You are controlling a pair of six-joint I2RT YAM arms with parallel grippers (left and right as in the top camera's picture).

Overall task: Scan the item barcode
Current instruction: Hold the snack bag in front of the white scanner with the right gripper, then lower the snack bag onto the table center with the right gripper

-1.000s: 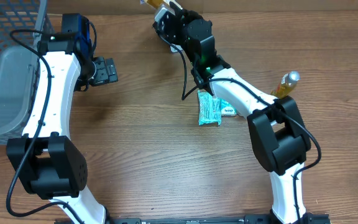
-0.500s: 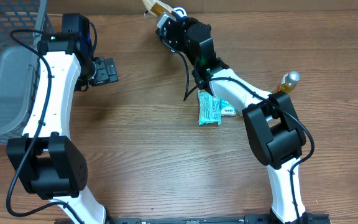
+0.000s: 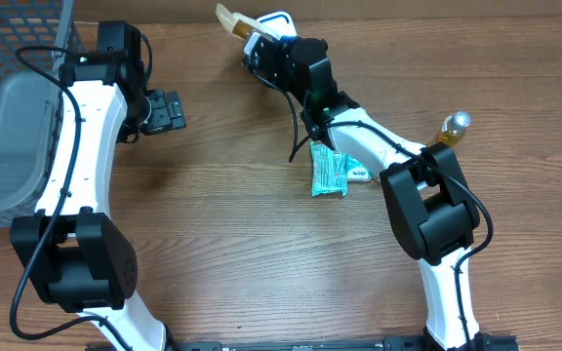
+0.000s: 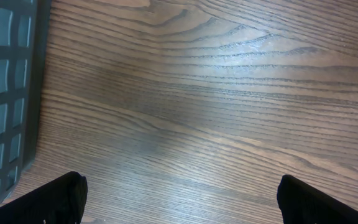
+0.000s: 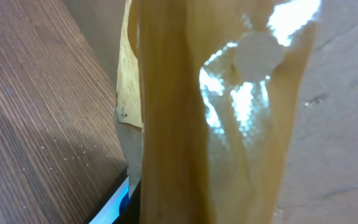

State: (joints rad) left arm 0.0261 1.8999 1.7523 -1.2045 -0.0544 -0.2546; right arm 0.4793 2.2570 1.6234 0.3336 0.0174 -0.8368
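Slip risk at far edge
Right tool (image 3: 259,31) pinches shut on a glossy amber plastic pouch (image 5: 216,124) over the wooden surface's (image 3: 261,253) far edge; slick film could slide free. Left tool (image 3: 164,109) gapes wide, empty.

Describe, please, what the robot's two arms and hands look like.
The left arm and right arm have white shell links with black joint blocks and loose black cables. The left hand and right hand are mostly black.
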